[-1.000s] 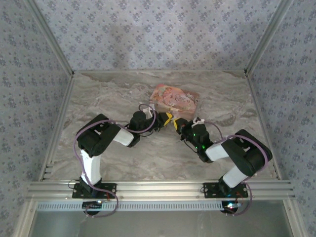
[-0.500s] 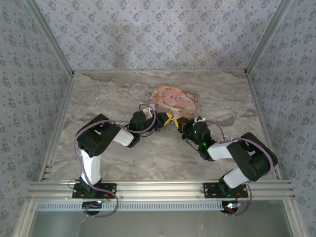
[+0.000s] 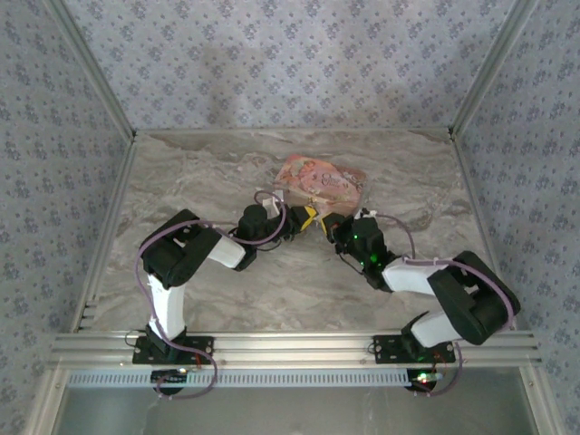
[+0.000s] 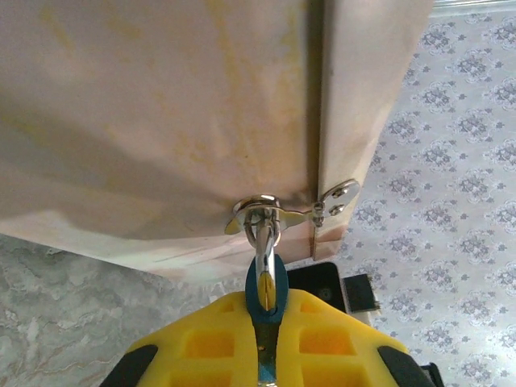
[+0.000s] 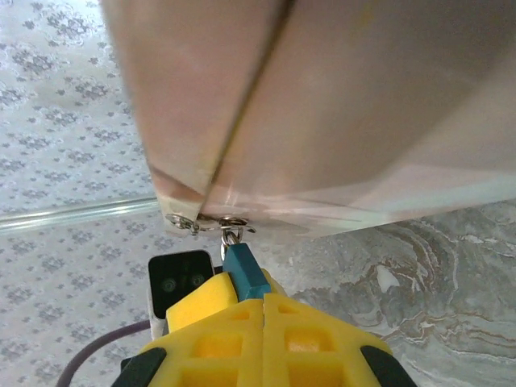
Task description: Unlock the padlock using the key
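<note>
Pinching the blue padlock (image 4: 267, 284) in the left gripper (image 4: 268, 310) from nine o'clock to steady it, holding the right gripper (image 5: 260, 300) pressed together against it from four o'clock, just under the pink box (image 3: 322, 179) at twelve.

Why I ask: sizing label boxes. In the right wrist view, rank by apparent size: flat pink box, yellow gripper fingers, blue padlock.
1. Flat pink box.
2. Yellow right gripper fingers, enlarged by nearness to the camera.
3. Blue padlock, clearly smallest.

The box (image 3: 322, 179) blocks ahead, while the table (image 3: 199, 172) lies bare leftward.
</note>
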You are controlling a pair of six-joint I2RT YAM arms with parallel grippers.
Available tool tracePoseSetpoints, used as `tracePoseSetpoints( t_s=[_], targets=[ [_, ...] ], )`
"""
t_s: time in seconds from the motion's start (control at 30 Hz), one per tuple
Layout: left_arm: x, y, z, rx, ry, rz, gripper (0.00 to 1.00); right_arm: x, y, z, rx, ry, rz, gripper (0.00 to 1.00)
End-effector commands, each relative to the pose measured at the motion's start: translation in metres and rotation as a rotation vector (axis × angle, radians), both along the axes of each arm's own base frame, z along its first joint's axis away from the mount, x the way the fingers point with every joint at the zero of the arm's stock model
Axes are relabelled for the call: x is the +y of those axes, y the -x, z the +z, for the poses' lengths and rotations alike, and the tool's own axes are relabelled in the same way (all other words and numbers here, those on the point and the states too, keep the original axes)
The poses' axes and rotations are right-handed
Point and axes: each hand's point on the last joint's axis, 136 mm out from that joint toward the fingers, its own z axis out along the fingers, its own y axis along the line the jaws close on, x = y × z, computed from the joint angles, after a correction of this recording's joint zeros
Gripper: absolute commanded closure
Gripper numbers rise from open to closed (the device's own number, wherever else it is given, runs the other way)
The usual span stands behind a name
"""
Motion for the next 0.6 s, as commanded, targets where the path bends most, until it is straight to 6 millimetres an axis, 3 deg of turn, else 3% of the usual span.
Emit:
tracePoseSetpoints(
  t_s=[0.0, 0.23, 0.57],
  targets=[
    [-0.017, 0.024, 0.028, -0.096, 0.062, -0.116, 0.98, 0.003, -0.004, 0.023, -0.081, 0.090, 0.015, 1.00],
    [-0.018, 0.023, 0.030, -0.097, 0.071, -0.114, 0.98, 0.005, -0.003, 0.021, -0.100, 0.115, 0.027, 1.00],
    [-0.018, 0.024, 0.029, -0.097, 0.063, -0.119, 0.98, 0.012, -0.007, 0.042, -0.164, 0.130, 0.039, 1.00]
  ],
)
